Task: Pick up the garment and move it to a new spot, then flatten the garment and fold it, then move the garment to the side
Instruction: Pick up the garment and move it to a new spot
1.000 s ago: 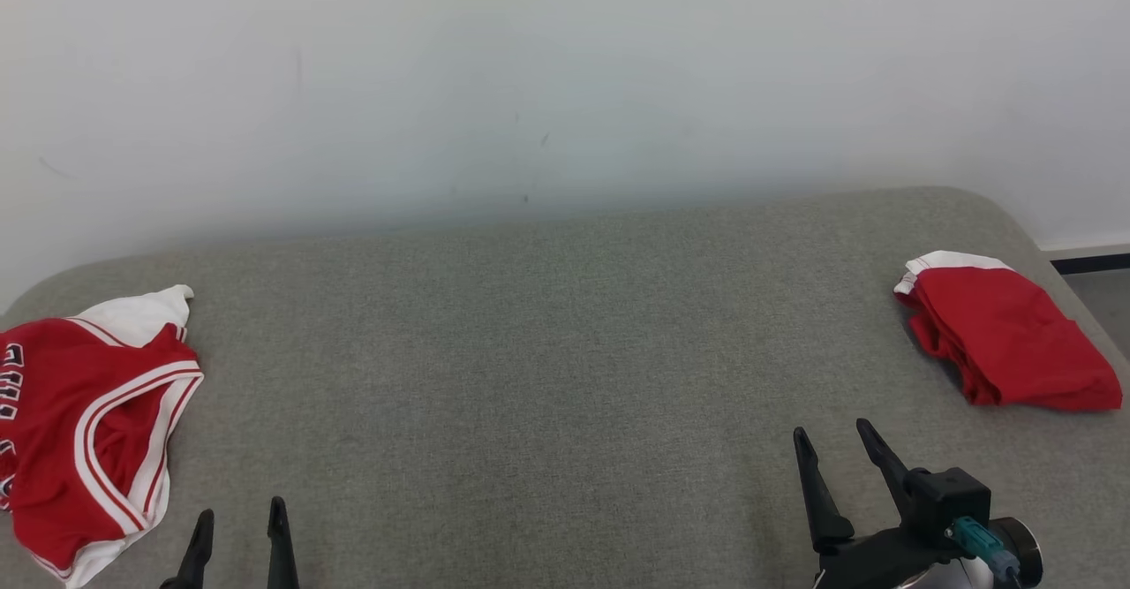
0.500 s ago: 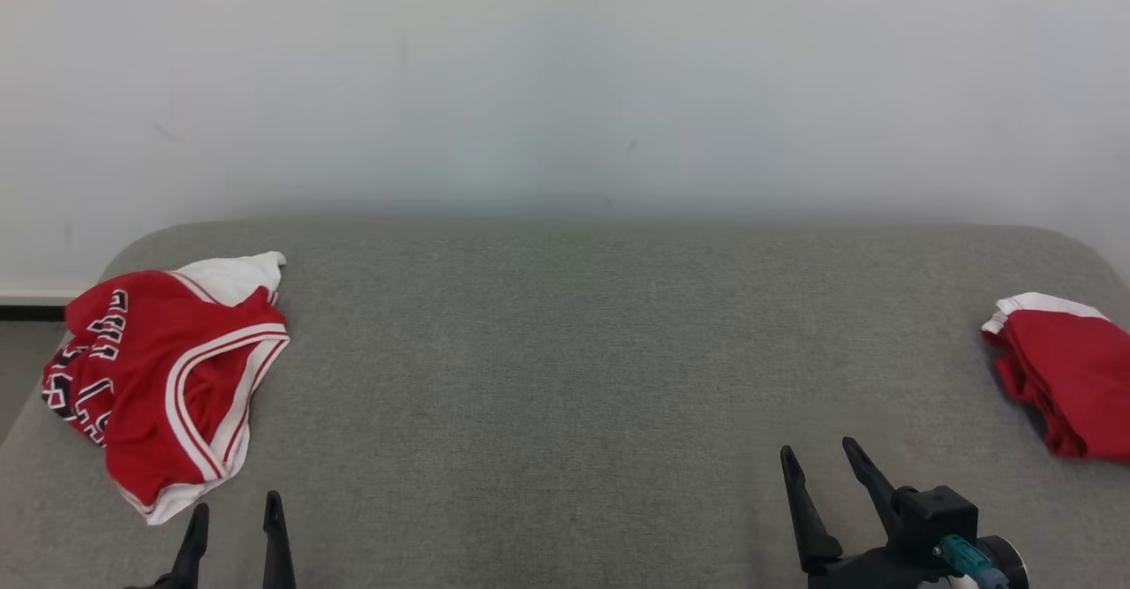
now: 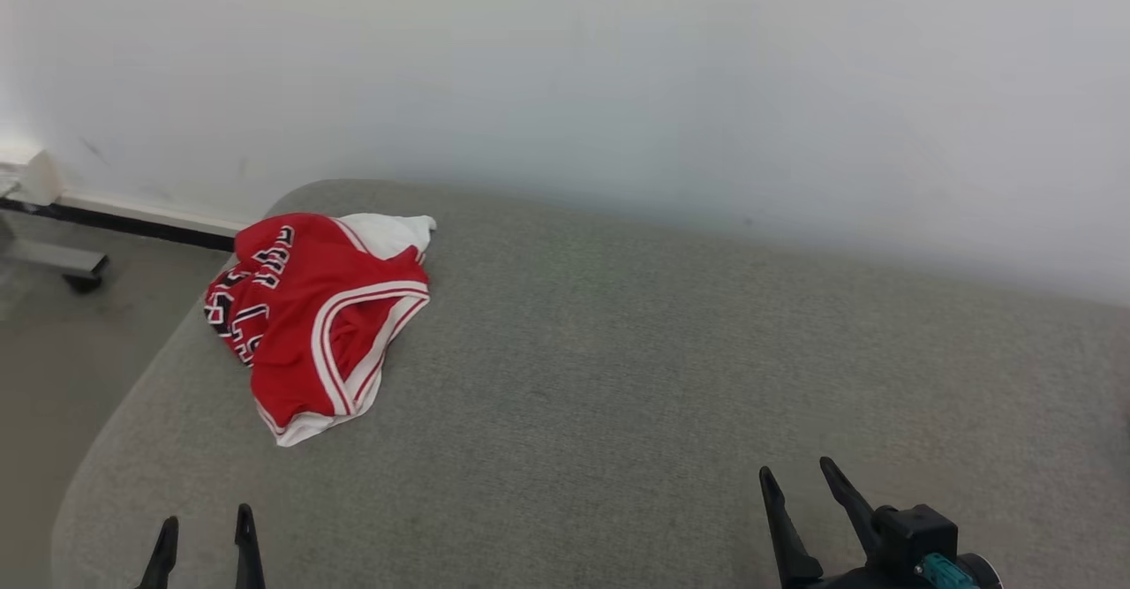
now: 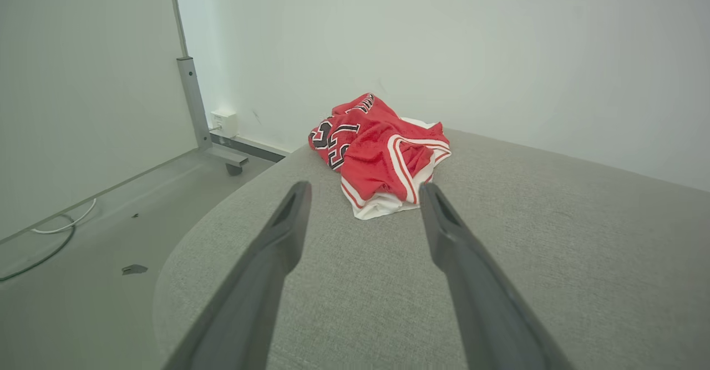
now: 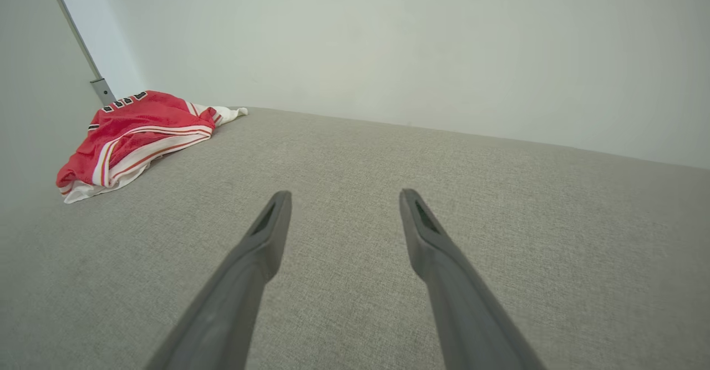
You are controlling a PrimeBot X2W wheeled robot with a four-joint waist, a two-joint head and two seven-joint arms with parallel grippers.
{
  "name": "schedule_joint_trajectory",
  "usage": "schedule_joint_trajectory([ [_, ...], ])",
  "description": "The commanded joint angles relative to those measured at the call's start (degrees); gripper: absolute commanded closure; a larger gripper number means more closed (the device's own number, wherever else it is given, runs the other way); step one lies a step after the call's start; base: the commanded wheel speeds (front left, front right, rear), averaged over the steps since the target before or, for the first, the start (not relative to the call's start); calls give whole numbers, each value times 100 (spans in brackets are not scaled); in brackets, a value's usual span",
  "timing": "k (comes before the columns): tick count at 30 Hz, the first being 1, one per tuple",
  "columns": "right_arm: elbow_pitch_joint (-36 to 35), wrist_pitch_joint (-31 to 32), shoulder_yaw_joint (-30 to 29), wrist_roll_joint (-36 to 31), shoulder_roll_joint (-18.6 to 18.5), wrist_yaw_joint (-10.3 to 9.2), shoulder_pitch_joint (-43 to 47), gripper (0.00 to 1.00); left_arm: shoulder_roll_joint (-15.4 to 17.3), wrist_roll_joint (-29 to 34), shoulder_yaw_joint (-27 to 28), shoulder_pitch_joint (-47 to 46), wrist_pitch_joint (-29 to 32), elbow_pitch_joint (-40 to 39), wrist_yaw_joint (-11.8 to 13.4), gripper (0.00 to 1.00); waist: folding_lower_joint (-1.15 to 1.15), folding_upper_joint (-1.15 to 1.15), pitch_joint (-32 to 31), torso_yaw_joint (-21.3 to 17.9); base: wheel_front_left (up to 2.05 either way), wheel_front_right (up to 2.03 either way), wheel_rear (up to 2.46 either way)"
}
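Observation:
A crumpled red garment with white trim and black lettering lies near the far left corner of the grey cushioned surface. In the left wrist view the garment sits just beyond my left gripper, whose fingers stand apart and hold nothing. In the head view the left gripper is at the bottom left, well short of the cloth. At the bottom right, my right gripper is open and empty over bare fabric. The right wrist view has the garment far off to the left of the right gripper.
A pale wall runs behind the surface. To the left the surface's rounded edge drops to the floor, where a metal post on a wheeled foot, a wall socket and a loose cable sit.
The head camera has swung left: the crumpled red garment now sits further right in view and the folded red garment at the right has left the picture. Both grippers stay open.

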Motion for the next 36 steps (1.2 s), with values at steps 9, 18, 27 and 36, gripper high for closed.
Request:
schedule_joint_trajectory([
  [9,80,-79,133,152,16,-16,111,0,70,-86,65,158,-3,15,41,0,0,0,-85,732,0,0,0],
  [18,57,-73,171,131,16,-16,97,0,51,-141,96,203,-3,-10,92,0,0,0,-53,739,0,0,0],
  [27,-101,-6,174,12,16,-16,3,0,22,-177,34,-46,-3,170,73,0,0,0,96,647,0,0,0],
  [36,-762,446,498,-143,-191,-16,-311,0,49,-450,-45,-1484,258,1282,-4,0,0,0,853,109,0,0,0],
])
